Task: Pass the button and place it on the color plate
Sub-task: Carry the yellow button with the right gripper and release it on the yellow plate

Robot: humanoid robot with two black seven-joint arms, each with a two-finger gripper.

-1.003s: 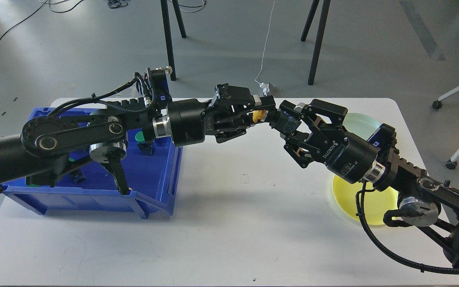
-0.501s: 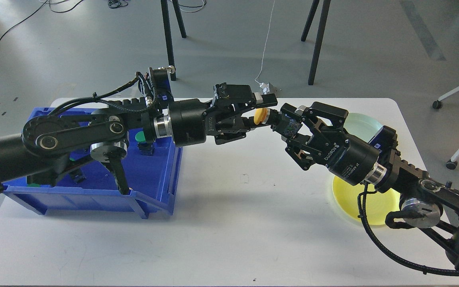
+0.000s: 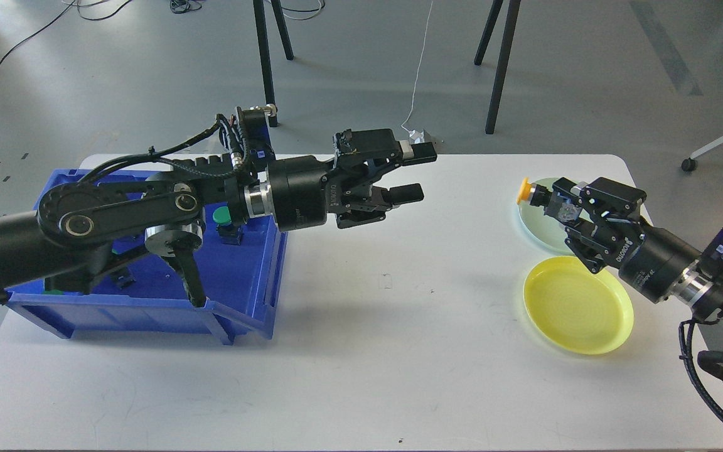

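The yellow-capped button (image 3: 532, 193) is gripped in the right end effector (image 3: 553, 204), which is held above the left edge of the pale green plate (image 3: 540, 221) at the far right of the white bench (image 3: 368, 351). The yellow plate (image 3: 578, 304) is seen just nearer, below that arm. The left end effector (image 3: 417, 172) is held over the middle of the bench with its fingers spread apart and nothing between them. A blue bin (image 3: 236, 295) is seen at the left, with a green-capped button (image 3: 222, 216) inside it.
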